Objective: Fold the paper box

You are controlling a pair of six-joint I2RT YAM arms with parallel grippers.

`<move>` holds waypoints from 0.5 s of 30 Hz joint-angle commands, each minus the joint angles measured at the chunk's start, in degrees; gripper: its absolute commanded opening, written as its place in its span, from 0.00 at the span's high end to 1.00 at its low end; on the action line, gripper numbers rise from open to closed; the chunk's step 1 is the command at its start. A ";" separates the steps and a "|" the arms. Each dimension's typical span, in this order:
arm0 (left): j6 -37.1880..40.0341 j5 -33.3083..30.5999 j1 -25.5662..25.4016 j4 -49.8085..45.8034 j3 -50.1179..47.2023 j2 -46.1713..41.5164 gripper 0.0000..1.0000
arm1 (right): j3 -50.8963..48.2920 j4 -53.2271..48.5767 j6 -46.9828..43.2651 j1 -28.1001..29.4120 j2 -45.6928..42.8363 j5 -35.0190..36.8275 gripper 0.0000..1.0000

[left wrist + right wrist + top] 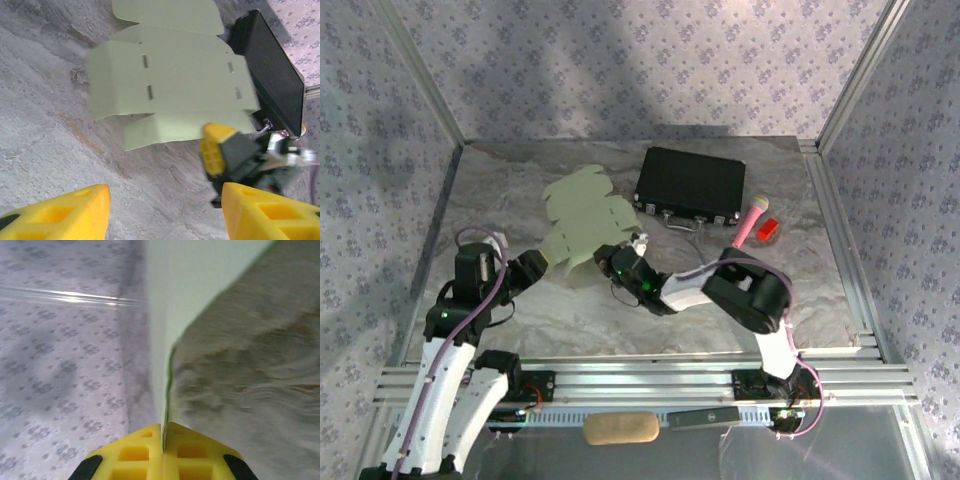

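Observation:
The paper box (582,218) is a flat, pale yellow-green die-cut sheet with flaps, lying on the crinkled grey table cover left of centre. My right gripper (612,262) is at its near right flap. In the right wrist view the right gripper (162,437) is shut on the thin edge of the paper box (172,295), which runs up from between the yellow fingers. My left gripper (538,268) sits just near-left of the sheet. In the left wrist view the left gripper (165,215) stands open over bare cover, short of the paper box (175,85), with the right gripper (220,150) ahead of it.
A black case (690,185) with a metal handle lies behind and to the right of the sheet. A pink-handled tool (752,220) and a small red object (767,228) lie right of it. Patterned walls and aluminium rails (620,378) border the table.

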 commanded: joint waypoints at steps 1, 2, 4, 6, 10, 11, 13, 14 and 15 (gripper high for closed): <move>-0.18 0.56 -0.35 -2.15 3.55 -0.04 0.39 | 5.00 -13.72 -8.13 0.73 -8.50 3.57 1.00; -0.13 0.32 -0.35 -2.17 4.45 0.61 0.39 | 5.95 -16.56 -9.60 0.95 -10.28 3.95 1.00; -0.16 -0.16 -0.18 -1.84 6.21 2.11 0.38 | 7.55 -20.86 -11.42 1.33 -13.54 4.37 1.00; 0.06 -0.43 0.24 -1.22 8.04 4.35 0.38 | 8.72 -24.52 -12.91 1.75 -16.28 4.62 1.00; 0.23 -0.41 1.06 -0.74 11.80 9.60 0.38 | 9.66 -29.04 -13.85 1.89 -20.43 4.63 1.00; 0.17 -0.28 1.03 -0.76 12.75 10.48 0.38 | 9.70 -29.93 -13.74 1.90 -21.35 4.75 1.00; -0.08 0.36 1.06 -0.10 13.54 10.91 0.38 | 10.04 -32.61 -13.21 1.97 -22.83 5.21 1.00; -0.06 0.99 0.98 0.17 13.89 10.83 0.39 | 10.41 -34.62 -12.66 2.06 -23.87 5.68 1.00; 0.07 1.38 0.88 0.26 14.07 10.61 0.39 | 10.97 -37.06 -11.70 2.25 -24.66 6.23 1.00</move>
